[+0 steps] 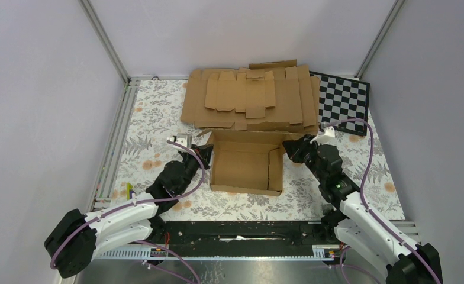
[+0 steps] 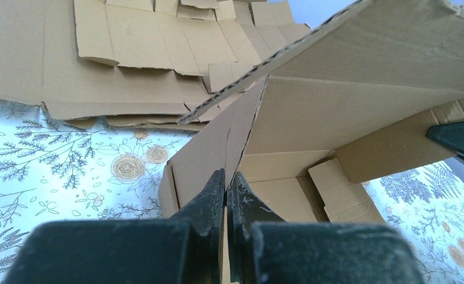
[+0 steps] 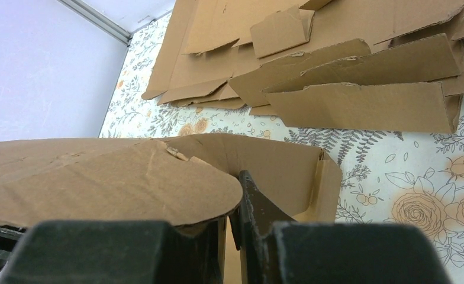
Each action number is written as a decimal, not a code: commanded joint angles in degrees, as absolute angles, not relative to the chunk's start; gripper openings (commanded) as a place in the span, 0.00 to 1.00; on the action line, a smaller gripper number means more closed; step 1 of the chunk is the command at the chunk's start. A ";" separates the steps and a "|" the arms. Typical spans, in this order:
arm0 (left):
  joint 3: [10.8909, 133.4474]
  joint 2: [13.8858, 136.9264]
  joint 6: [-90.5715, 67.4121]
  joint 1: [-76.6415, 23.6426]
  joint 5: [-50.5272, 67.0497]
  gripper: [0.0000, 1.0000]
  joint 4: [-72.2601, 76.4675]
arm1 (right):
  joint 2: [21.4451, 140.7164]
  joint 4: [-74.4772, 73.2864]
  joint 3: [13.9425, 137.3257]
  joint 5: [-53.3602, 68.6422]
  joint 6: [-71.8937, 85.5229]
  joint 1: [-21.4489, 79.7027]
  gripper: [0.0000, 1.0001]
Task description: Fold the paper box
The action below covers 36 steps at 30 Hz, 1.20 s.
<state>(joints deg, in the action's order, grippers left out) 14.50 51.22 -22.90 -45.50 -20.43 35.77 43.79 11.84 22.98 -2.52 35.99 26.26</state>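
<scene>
The left pincer (image 2: 225, 177) is clenched on the left wall of the paper box (image 1: 244, 168), and the right pincer (image 1: 290, 148) grips its right wall, probably to hold both sides upright. The box sits mid-tabletop (image 1: 158, 118), with the cardboard pile (image 1: 247, 97) behind.

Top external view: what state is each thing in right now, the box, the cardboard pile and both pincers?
paper box: partly folded, sides raised, open on top, resting on the table
left pincer: shut, pinching the box's left wall
right pincer: closed on a flap at the box's far right corner
pile of blanks: flat, unfolded, stacked loosely behind the box
</scene>
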 commanded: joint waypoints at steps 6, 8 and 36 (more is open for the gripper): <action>12.57 52.24 -26.20 -45.79 -18.81 0.00 30.50 | 44.16 -3.35 17.75 3.08 40.21 27.77 0.06; 12.65 52.59 -26.70 -45.79 -18.79 0.00 30.50 | 43.80 -3.49 17.73 2.95 40.01 27.77 0.06; 13.87 56.19 -34.98 -45.79 -17.08 0.01 25.22 | 47.17 5.92 13.26 1.03 38.84 28.07 0.04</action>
<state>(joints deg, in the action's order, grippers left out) 12.67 52.12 -34.57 -45.50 -20.18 33.30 40.75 18.13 16.25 -2.48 36.49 27.00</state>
